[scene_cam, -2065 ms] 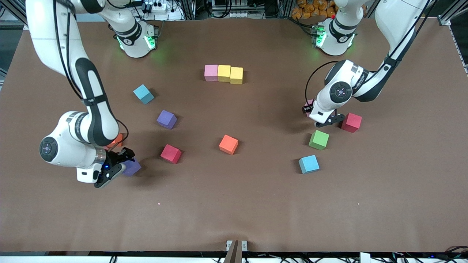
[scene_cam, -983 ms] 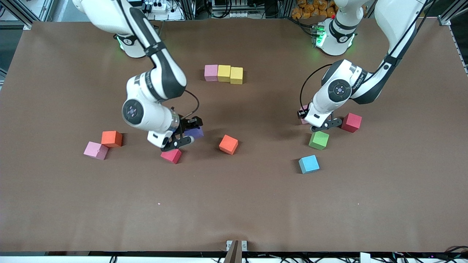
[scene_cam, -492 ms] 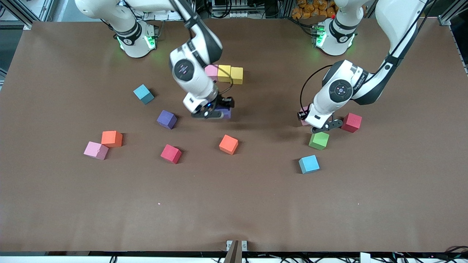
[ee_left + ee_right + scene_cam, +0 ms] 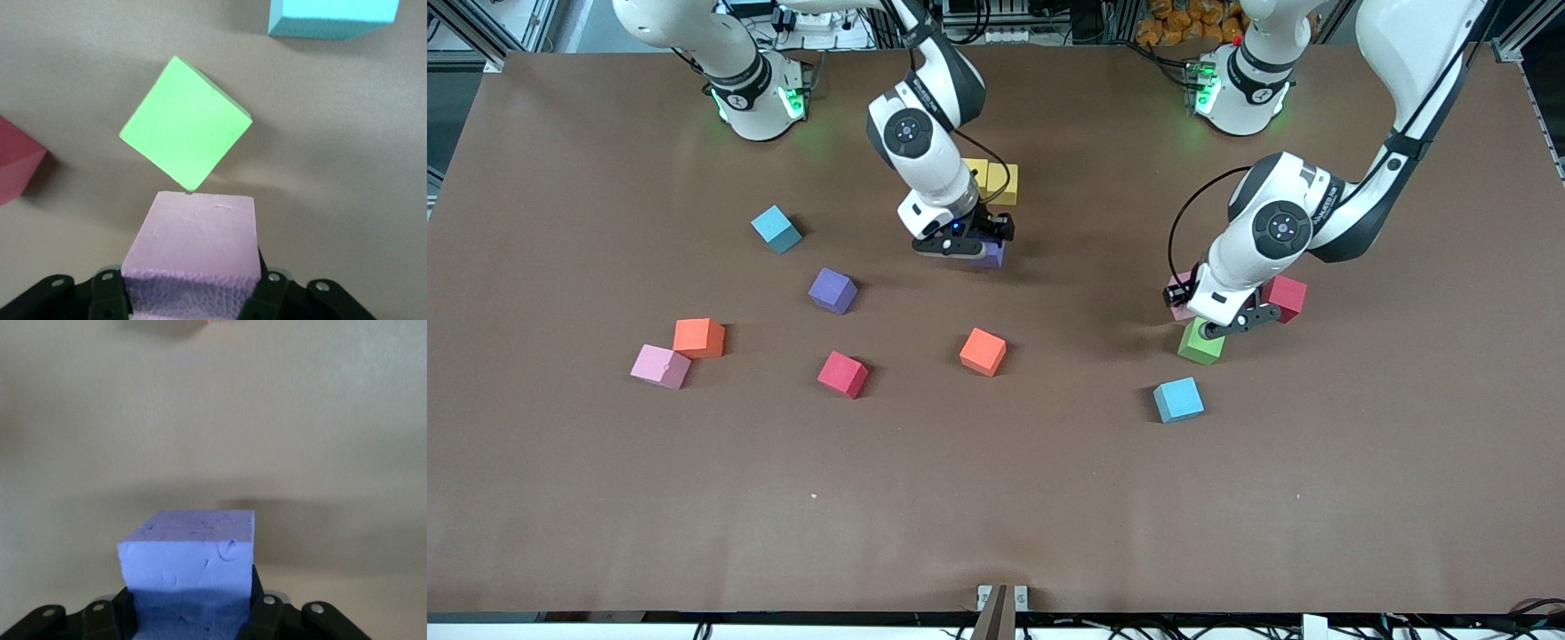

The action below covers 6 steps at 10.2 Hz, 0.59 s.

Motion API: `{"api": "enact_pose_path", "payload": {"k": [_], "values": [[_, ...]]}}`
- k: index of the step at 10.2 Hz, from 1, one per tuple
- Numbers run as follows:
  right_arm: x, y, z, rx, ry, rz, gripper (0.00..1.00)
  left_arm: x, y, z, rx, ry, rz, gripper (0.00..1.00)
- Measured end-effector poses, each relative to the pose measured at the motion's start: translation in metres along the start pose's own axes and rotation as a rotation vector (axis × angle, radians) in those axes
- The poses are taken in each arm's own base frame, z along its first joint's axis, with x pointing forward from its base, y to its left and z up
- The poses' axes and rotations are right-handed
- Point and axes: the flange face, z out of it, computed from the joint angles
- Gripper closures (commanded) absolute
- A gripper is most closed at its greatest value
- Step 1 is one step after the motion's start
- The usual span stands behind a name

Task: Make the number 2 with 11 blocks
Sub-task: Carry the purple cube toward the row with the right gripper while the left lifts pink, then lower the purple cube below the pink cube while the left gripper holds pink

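My right gripper point(image 4: 971, 242) is shut on a purple block point(image 4: 991, 258) point(image 4: 190, 567), low over the table next to the row's end yellow block point(image 4: 1002, 184). The arm hides the rest of that row, apart from part of a second yellow block point(image 4: 978, 169). Over the green block point(image 4: 1200, 347) point(image 4: 185, 140), my left gripper point(image 4: 1202, 311) is shut on a pink block point(image 4: 1178, 307) point(image 4: 193, 247). The number 2 does not show as a finished shape.
Loose on the table lie a cyan block point(image 4: 775, 228), a purple one point(image 4: 832, 290), an orange point(image 4: 698, 338) touching a pink point(image 4: 660, 366), a red point(image 4: 842, 374), an orange point(image 4: 983, 351), a cyan point(image 4: 1178, 399) and a red point(image 4: 1288, 296).
My right arm has carried its purple block from beside the red block up to the yellow row. The left gripper, open around the pink block before, has closed on it, lifted it and shifted toward the green block.
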Motion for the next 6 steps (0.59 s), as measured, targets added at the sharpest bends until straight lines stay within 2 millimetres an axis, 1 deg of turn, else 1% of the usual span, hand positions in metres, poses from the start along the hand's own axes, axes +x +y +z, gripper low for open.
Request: {"api": "enact_pose_path", "payload": {"k": [2,3,5,6], "values": [[-0.026,-0.008,0.012,-0.016,-0.011,-0.006,0.77,0.016,-0.002,-0.024,0.029,-0.012,0.005,0.78],[-0.034,-0.008,0.02,-0.026,-0.012,-0.015,0.77,0.02,-0.004,-0.029,0.032,-0.013,0.011,0.78],[-0.043,-0.006,0.036,-0.038,0.0,-0.017,0.77,0.02,-0.004,-0.029,0.033,-0.018,0.017,0.78],[-0.045,-0.006,0.04,-0.042,0.002,-0.015,0.77,0.02,-0.004,-0.026,0.034,-0.026,0.019,0.78]]}}
